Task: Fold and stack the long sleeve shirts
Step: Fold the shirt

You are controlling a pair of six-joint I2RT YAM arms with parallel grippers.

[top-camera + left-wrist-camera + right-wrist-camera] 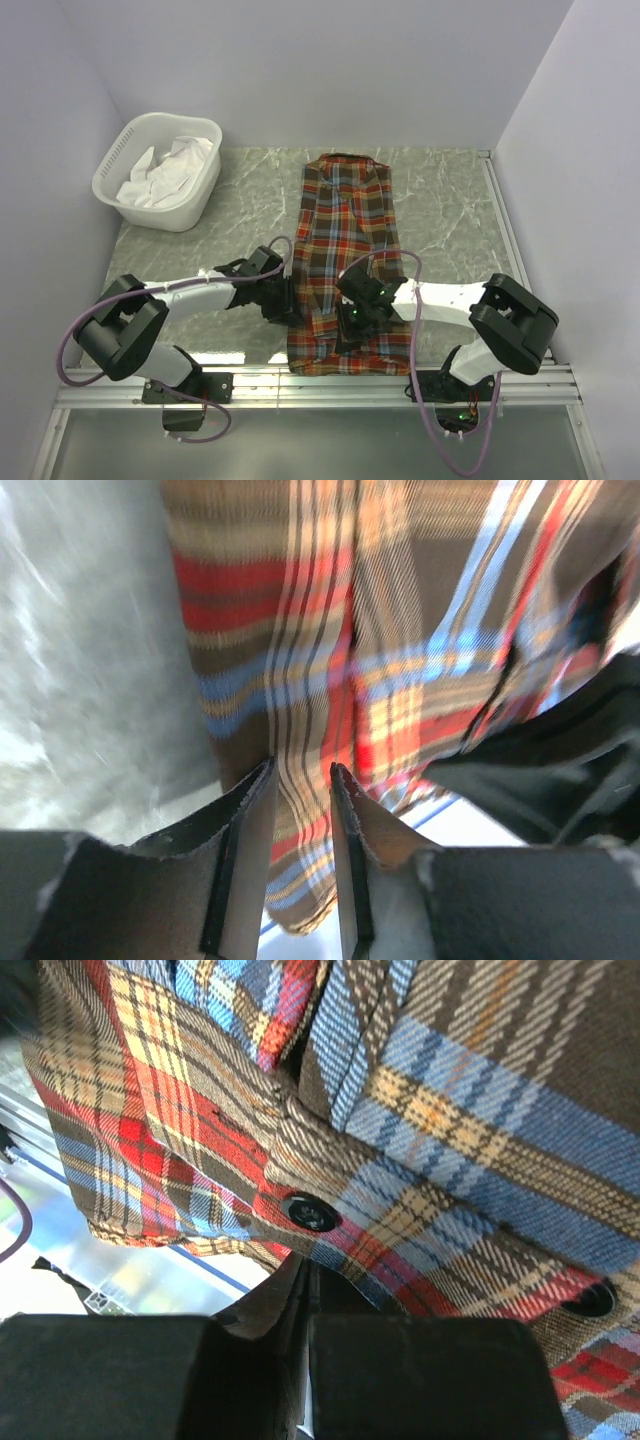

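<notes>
Ok, plaid shirt (pixel 345 240) is flat on the marble-look table (pixel 450 220), folded into a long narrow strip running away from the arms: collar (pixel 347 160) at the far end, hem (pixel 350 365) right at the near table edge. Both arms are on its near half. On the strip's left edge sits the left gripper (pixel 302 772), coming in from the left. Wrist view shows its fingers (pixel 250 815) part way apart with the shirt's edge in the gap and bare table just to the left. Can't tell whether the cloth is actually clamped or just lies between them. On top of the shirt, right of centre and close to the hem, is the right gripper (pixel 303 1275). Its jaws are pressed together, tips against the plaid just below a dark button (pixel 310 1212). Can't tell if a layer is caught between the tips. Both grippers are near each other but apart, with a width of shirt between them. Far left corner: white basket (pixel 118 190), well apart from the shirt, with crumpled white cloth (pixel 165 170) inside.
</notes>
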